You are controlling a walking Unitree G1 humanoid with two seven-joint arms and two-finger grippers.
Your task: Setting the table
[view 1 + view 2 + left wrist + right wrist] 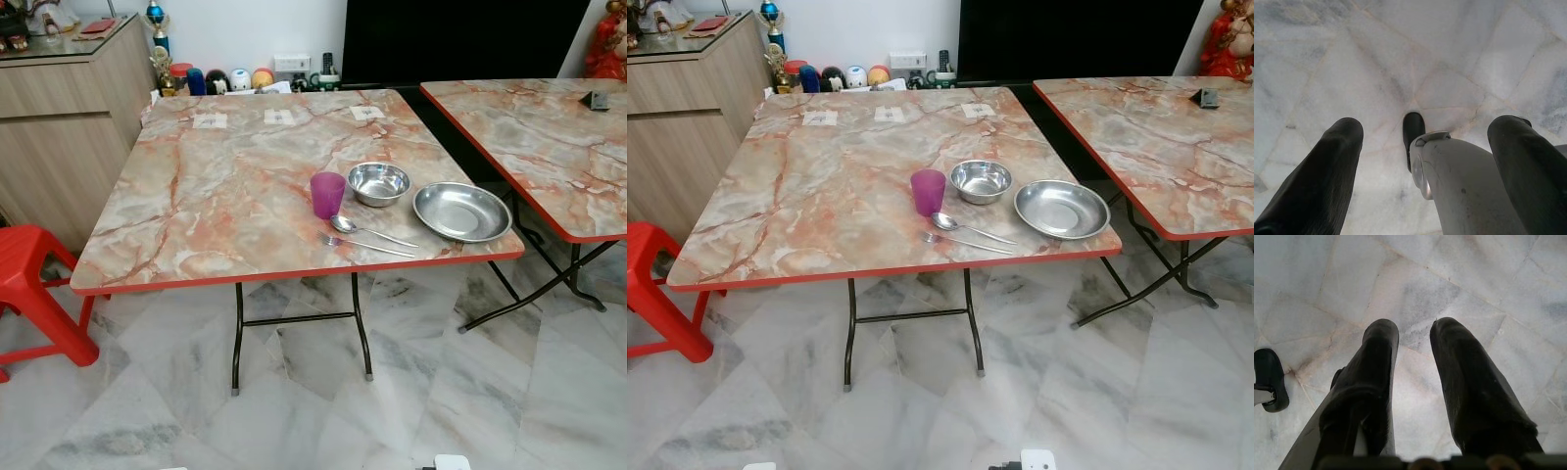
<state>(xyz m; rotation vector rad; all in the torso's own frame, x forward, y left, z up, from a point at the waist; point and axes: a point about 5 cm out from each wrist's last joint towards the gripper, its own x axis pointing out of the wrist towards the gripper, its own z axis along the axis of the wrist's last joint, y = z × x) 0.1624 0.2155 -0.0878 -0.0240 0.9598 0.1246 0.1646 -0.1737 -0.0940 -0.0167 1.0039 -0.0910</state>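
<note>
The tableware is gathered at the near right corner of the marble-patterned table [225,186]: a purple cup [326,194] stands beside a steel bowl [378,183]; a steel plate [461,211] lies at the right edge; a spoon [367,229] and fork [362,245] rest by the front edge. The left gripper [1425,142] is hung over the floor [1459,58], fingers spread wide around nothing; the right gripper [1414,340] is likewise idle, its fingers slightly parted and empty.

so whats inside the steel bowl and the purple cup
The steel bowl looks empty, its shiny bottom bare. The purple cup is seen from the side, so its inside stays hidden.
</note>
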